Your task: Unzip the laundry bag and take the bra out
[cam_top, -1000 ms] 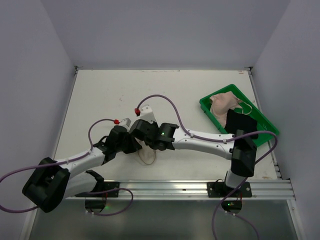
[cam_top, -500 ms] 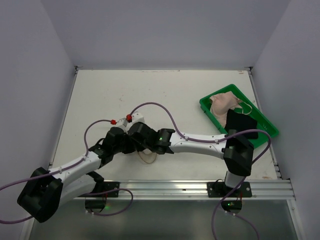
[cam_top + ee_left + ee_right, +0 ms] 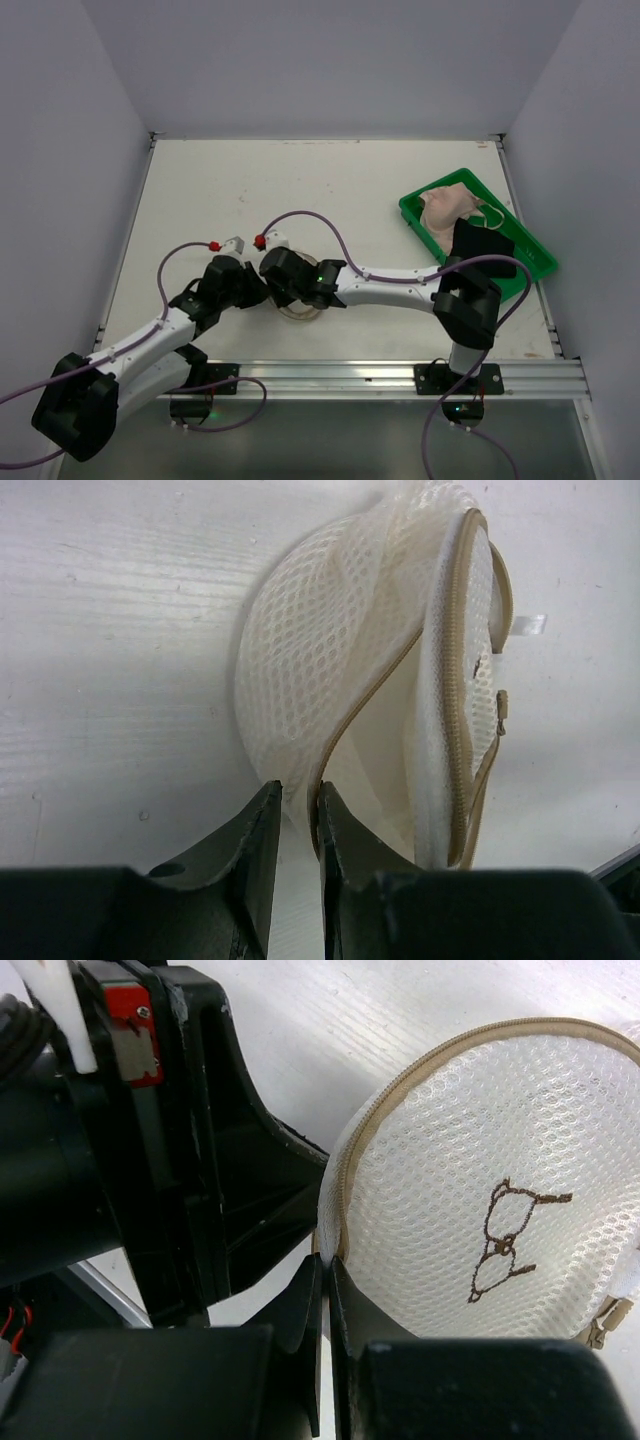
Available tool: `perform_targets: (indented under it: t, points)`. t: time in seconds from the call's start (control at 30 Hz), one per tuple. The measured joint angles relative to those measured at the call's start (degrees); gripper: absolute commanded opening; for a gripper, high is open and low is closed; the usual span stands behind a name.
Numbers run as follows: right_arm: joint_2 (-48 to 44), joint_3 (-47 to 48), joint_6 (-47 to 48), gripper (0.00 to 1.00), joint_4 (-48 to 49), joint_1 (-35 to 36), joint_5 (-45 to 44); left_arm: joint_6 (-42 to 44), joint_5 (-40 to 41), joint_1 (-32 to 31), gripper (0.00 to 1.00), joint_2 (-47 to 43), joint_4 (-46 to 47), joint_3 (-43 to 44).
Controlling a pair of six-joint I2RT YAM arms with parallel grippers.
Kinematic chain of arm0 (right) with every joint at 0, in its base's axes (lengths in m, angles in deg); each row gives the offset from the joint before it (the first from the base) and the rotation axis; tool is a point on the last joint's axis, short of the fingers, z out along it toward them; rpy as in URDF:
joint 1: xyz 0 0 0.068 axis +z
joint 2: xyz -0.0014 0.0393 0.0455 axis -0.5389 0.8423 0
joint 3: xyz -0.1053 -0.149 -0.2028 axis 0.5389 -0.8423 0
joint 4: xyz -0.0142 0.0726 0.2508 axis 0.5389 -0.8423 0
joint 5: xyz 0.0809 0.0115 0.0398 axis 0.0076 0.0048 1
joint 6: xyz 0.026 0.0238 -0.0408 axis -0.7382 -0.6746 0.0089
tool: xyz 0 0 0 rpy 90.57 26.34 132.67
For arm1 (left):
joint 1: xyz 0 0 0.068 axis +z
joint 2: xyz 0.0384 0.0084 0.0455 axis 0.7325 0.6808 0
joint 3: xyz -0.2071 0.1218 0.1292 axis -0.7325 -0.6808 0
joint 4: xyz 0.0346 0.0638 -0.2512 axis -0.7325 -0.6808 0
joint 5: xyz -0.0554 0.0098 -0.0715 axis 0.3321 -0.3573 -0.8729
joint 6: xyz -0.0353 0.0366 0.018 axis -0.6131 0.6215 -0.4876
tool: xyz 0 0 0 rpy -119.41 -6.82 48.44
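Open table (image 3: 300, 180) beyond; tray (image 3: 410, 218) far right.

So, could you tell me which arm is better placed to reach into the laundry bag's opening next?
Left, probably. The left gripper sits slightly parted at the zip opening of the laundry bag, while the right gripper is pinched shut on its rim, steadying it.

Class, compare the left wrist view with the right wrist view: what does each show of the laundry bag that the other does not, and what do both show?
Left wrist only: the zip gaping open onto a pale inside, a white tag, and the left gripper with jaws slightly apart at the edge. Right wrist only: the printed bra outline, and the right gripper shut on the tan rim. Both: the mesh laundry bag and the white table.
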Motion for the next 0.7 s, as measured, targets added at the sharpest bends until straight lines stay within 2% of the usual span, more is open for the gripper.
perform_targets:
  t: [0.33,0.6,0.7]
  points:
    - [0.4,0.0,0.1,0.0,0.9,-0.5,2.3,-0.1,-0.2,0.6,0.24,7.7,3.3,-0.3]
    - [5.1,-0.1,-0.7,0.01,2.9,-3.5,7.5,-0.2,-0.3,0.6,0.25,5.0,3.5,-1.1]
    - [6.4,-0.5,-0.8,0.04,3.9,-4.3,9.2,-0.2,-0.3,0.6,0.3,3.9,3.3,-1.2]
